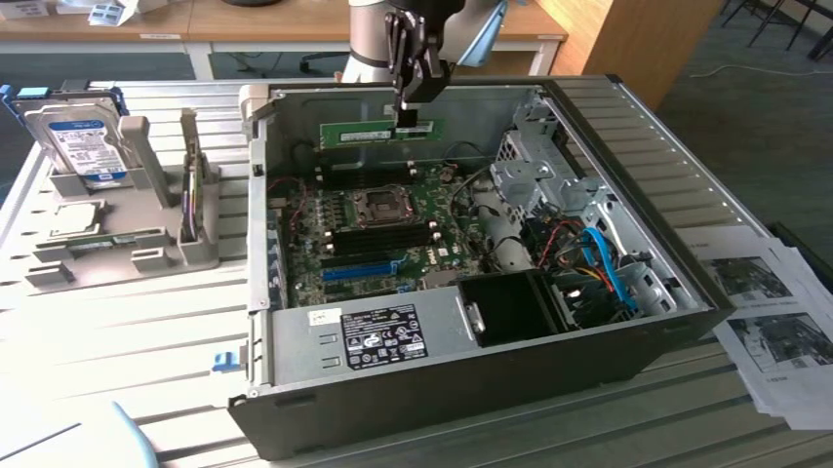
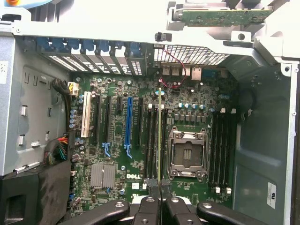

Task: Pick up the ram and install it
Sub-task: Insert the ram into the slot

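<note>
**Desk:** What does the frame show?

**Photographer:** A robot arm's claw hangs over an open computer case lying on its side on a slatted tabletop. Its fingers are pinched almost together on the upper edge of the ram. The green stick is held level and on edge, above the motherboard and clear of it.

**Desk:** Is it lined up?

**Photographer:** Roughly. In the wrist view the stick is edge-on, a thin line running along the black memory slots beside the processor socket. I cannot tell which slot it sits over, or whether it sits between two.

**Desk:** So what could go wrong?

**Photographer:** Mainly a miss to one side. In my judgement a slight offset would put the contact edge on a slot wall instead of in the channel, and pressing there could bend the board or the stick. The grip also looks off-centre, toward the exterior view's right end. A push from there may seat one end and leave the other riding high.

**Desk:** Anything else?

**Photographer:** The hold is a narrow pinch on a thin edge, so the stick could twist or slip under load. The notch direction and the slot latches are too small to read, and either could block it. The blue slot nearby is the wrong home.
</note>
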